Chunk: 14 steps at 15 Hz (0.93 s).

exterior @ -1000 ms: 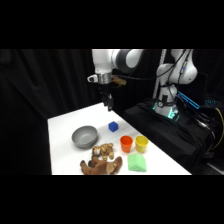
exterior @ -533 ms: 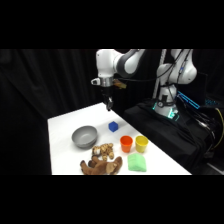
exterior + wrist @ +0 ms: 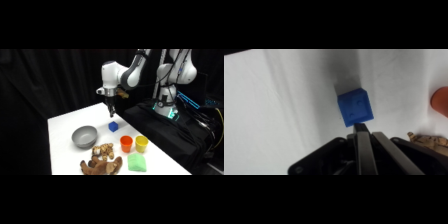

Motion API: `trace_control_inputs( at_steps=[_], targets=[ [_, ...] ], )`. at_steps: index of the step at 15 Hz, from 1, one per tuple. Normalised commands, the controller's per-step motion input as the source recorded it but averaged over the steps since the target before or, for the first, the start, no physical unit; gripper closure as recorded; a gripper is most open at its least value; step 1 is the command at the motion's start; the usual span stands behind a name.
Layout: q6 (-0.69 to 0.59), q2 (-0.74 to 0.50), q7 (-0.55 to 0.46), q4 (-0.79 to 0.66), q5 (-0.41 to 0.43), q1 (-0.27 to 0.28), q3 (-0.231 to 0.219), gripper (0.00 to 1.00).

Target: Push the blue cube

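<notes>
Blue cube (image 3: 355,105): small, solid, sitting mid-table toward the far edge.
Gripper (image 3: 360,131): fingers pressing together, gripping nothing, tips hovering just beside the cube.
Grey bowl (image 3: 84,136): round, lying empty.

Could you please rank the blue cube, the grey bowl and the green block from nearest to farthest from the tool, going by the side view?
1. The blue cube, just below the tool near the table's far side.
2. The grey bowl, further toward the table's left.
3. The green block, at the near edge beyond the cups.
</notes>
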Motion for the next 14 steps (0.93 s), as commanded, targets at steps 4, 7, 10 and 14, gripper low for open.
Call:
trace_control_inputs(
  at_steps=[4,7,10,14],
  targets=[
    [0.33,0.23,-0.20,-0.02,0.201,-0.053,0.088,0.98],
    [0.30,0.26,-0.23,0.04,0.222,-0.119,0.141,0.96],
    [0.25,0.27,-0.24,0.08,0.199,-0.169,0.181,0.98],
    [0.10,0.07,-0.14,0.03,0.038,-0.102,0.066,0.97]
  ],
)
